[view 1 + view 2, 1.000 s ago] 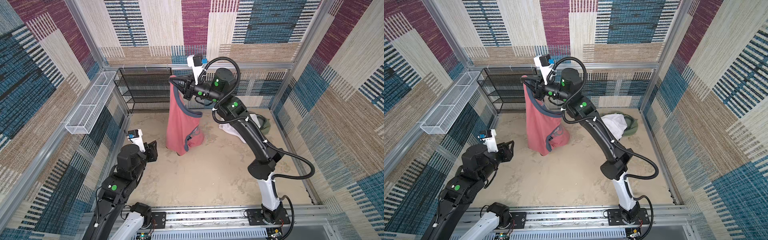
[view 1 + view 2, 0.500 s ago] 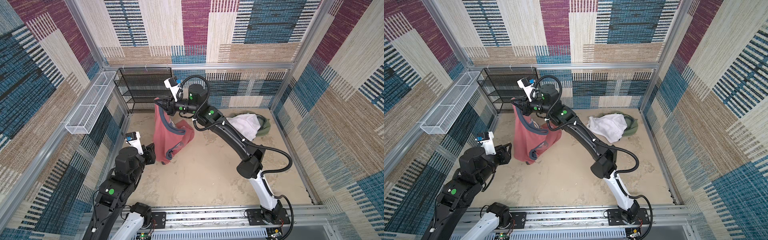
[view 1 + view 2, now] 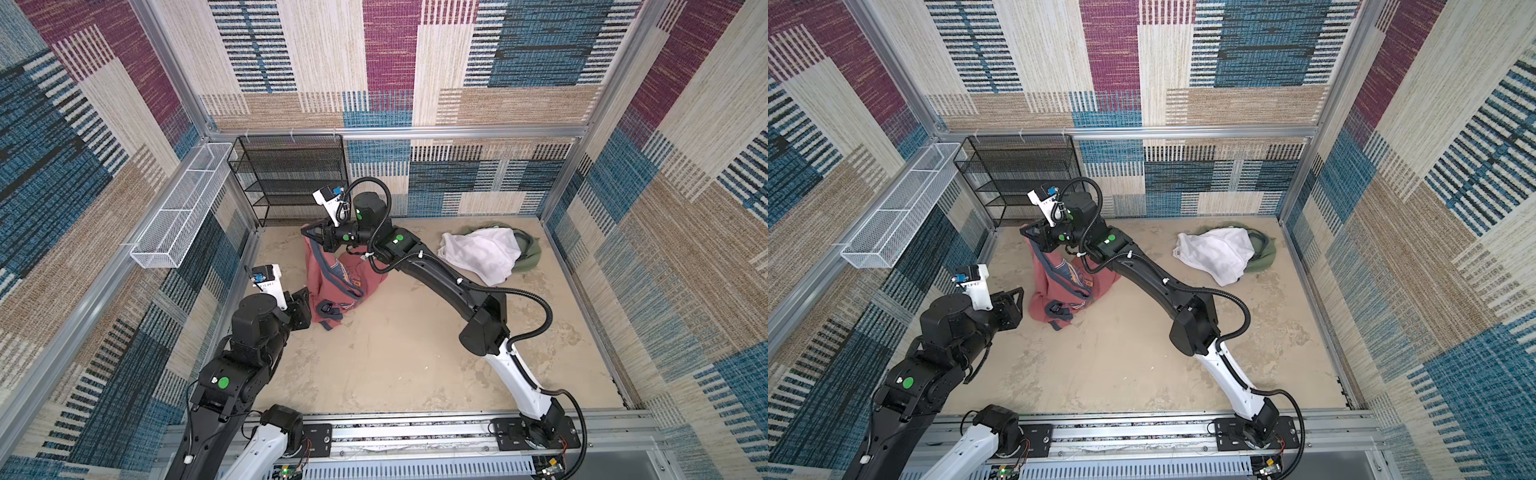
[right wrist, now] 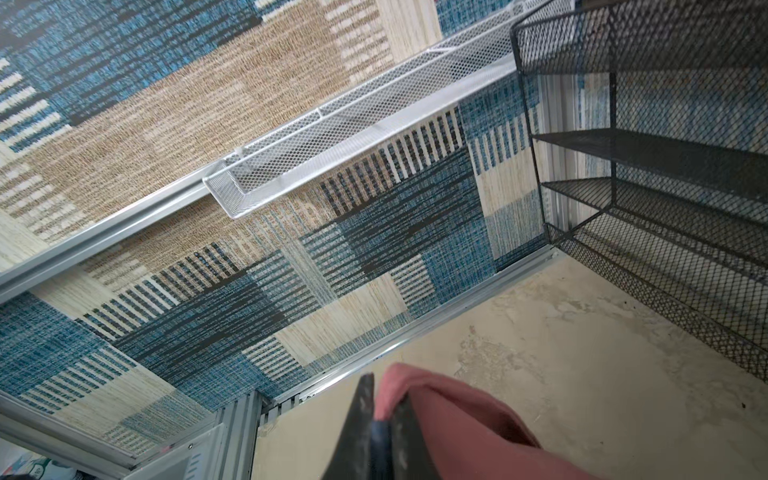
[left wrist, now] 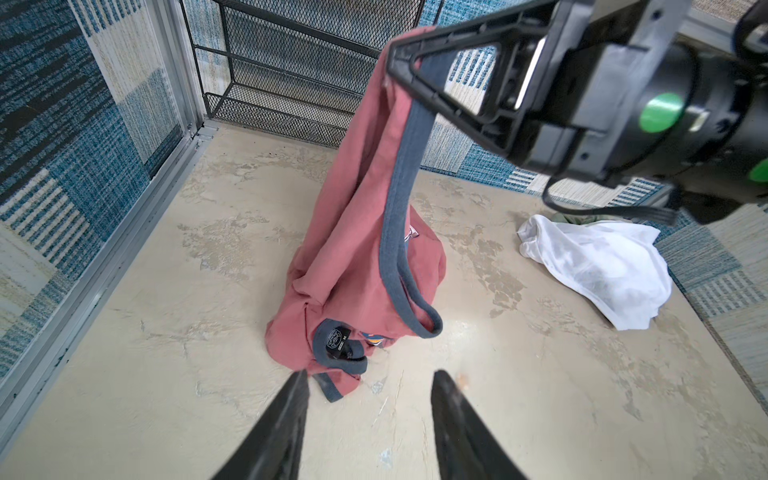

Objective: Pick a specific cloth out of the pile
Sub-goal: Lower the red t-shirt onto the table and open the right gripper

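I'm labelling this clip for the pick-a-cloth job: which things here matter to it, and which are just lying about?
Part of the job:
- red T-shirt, pinched at its edge by the shut right gripper
- remaining pile: white garment on olive-green garment
- left gripper, open and empty beside the shirt

Lying about:
- black mesh shelf
- white wire basket

right fingers [image 5: 397, 68] pinched shut; left fingers [image 5: 299, 399] parted, low.

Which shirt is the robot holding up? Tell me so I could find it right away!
Find the black mesh shelf at the back wall. In front of it the right gripper pinches the brick-red T-shirt by its top, the bottom bunched on the floor. Only it has navy trim and a chest graphic; the white garment and olive-green garment lie apart, plain.
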### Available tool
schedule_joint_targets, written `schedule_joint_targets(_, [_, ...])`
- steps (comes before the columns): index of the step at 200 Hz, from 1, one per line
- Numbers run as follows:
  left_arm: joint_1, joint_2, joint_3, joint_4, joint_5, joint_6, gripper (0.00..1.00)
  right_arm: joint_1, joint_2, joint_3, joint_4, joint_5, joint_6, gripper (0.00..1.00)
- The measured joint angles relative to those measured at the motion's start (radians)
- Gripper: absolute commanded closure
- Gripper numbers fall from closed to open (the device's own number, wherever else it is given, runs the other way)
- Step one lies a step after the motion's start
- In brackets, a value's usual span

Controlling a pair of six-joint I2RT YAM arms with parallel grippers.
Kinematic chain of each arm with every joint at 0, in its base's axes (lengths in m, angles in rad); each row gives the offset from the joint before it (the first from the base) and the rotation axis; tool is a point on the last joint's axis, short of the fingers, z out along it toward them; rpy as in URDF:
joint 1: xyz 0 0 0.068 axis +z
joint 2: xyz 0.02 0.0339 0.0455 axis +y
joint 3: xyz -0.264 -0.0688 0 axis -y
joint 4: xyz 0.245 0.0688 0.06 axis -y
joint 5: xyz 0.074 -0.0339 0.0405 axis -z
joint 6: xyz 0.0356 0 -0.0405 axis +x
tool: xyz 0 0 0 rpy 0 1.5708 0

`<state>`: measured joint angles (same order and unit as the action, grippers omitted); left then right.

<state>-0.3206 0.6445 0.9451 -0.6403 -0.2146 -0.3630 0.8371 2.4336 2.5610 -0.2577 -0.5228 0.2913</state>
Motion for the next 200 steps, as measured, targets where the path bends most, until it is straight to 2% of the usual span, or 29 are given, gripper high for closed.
schedule_joint_targets(91, [0.0, 0.014, -0.005, 0.001, 0.004, 0.0, 0.49, 0.04, 0.121, 0.0, 0.013, -0.007, 0.051, 0.95])
schedule_joint_targets(104, [0.0, 0.017, -0.005, 0.002, 0.005, 0.0, 0.49, 0.043, 0.13, 0.0, 0.014, -0.009, 0.058, 0.9])
schedule_joint_targets(119, [0.0, 0.018, -0.005, 0.002, 0.005, 0.0, 0.49, 0.049, 0.137, 0.0, 0.014, -0.014, 0.066, 0.75])
schedule_joint_targets(144, [0.0, 0.023, 0.002, 0.003, 0.009, -0.004, 0.49, 0.051, 0.137, 0.0, 0.013, -0.016, 0.069, 0.58])
schedule_joint_targets(174, [0.0, 0.024, 0.012, 0.003, 0.011, -0.004, 0.5, 0.051, 0.111, -0.02, 0.004, -0.015, 0.069, 0.49])
schedule_joint_targets(200, [0.0, 0.024, 0.026, 0.003, 0.018, -0.007, 0.5, 0.051, 0.037, -0.109, 0.006, -0.015, 0.062, 0.47])
